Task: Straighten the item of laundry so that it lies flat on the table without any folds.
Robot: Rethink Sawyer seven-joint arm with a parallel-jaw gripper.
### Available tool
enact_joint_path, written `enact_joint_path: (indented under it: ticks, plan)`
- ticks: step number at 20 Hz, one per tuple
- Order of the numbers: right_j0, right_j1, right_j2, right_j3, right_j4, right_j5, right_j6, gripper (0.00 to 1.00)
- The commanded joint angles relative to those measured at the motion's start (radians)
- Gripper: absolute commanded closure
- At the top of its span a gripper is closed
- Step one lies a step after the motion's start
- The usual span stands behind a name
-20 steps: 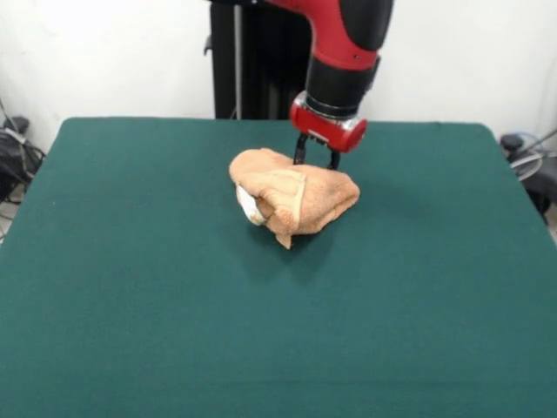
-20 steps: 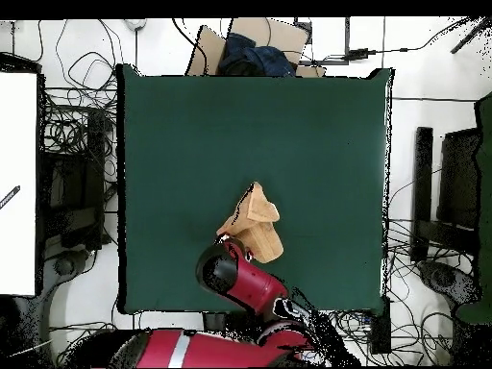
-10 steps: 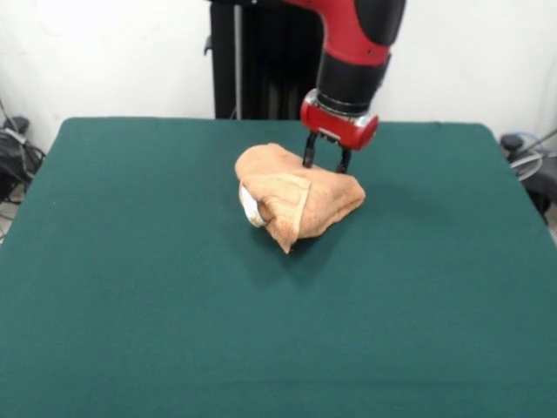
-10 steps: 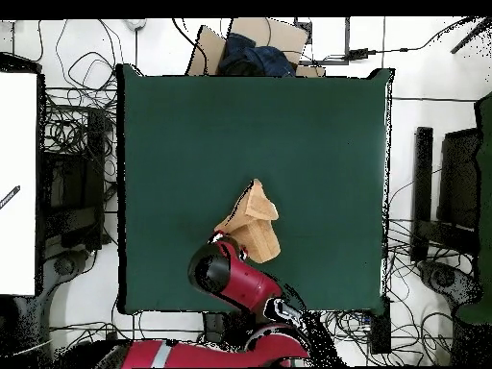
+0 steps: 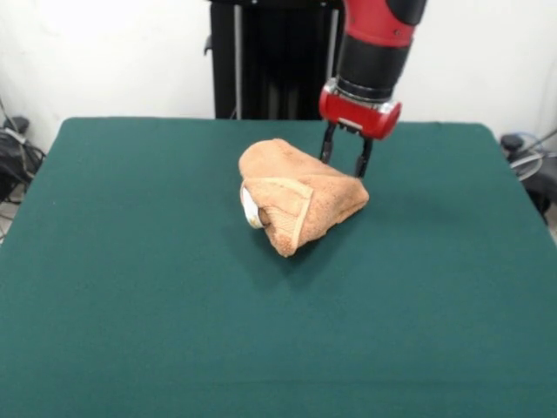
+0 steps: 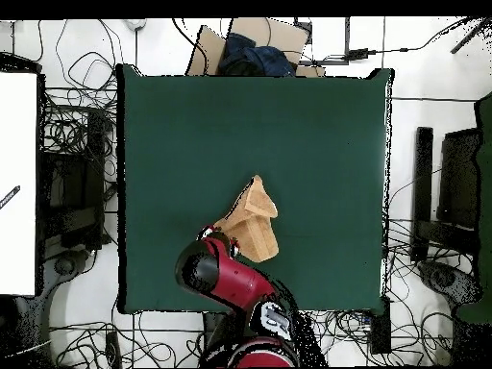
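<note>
The orange-tan towel [image 5: 300,196] lies crumpled in a folded heap a little behind the middle of the green table [image 5: 130,261]. A woven band stripe faces the camera, and a small white tag [image 5: 250,207] sticks out at the heap's left. My gripper [image 5: 343,167] hangs from the red and black arm at the towel's far right edge, with its two dark fingers apart and their tips level with the cloth's top. In the overhead view the towel [image 6: 252,223] lies just above the arm's red wrist [image 6: 207,264], which hides the gripper.
The black pedestal [image 5: 270,61] stands behind the table's far edge. In the overhead view, cables ring the table [image 6: 307,144], a cardboard box with a dark item [image 6: 252,48] sits beyond the top edge, and a white panel [image 6: 17,183] stands at the left.
My gripper has moved right and slightly up along the towel's far edge. The towel heap has shifted a little to the right and its top has bulged up.
</note>
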Motion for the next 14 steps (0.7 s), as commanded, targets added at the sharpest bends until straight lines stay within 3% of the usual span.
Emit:
enact_joint_path:
  ticks: [1,9,14]
  plan:
    - [-0.027,-0.032,0.046,0.009,0.048,0.071,0.237,0.00]
    - [-0.078,-0.052,0.036,-0.015,0.031,0.122,0.192,0.00]
    - [-0.029,-0.059,-0.016,-0.059,0.062,0.190,0.184,0.00]
